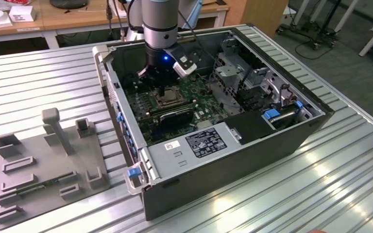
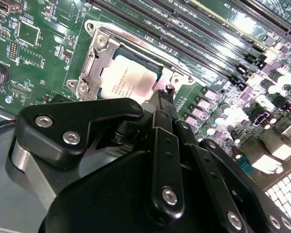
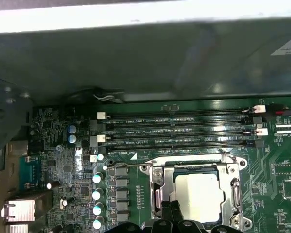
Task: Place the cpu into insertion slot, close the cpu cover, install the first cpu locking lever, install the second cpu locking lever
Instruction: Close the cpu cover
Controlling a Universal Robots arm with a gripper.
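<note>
Inside the open computer case (image 1: 251, 155), above the green motherboard (image 2: 43, 53), the gripper (image 2: 164, 97) hangs low at one side of the socket. Its black fingers (image 2: 161, 131) are drawn together into a narrow clenched point, the tips right at the rim of the cpu cover (image 2: 94, 58); they pinch nothing there. The cpu (image 2: 133, 80) lies flat in the insertion slot (image 3: 170, 191), its silvery top showing through the cover's cut-out middle, with the cover lying down around it. Long black memory slots (image 2: 184, 29) run just beside the socket.
</note>
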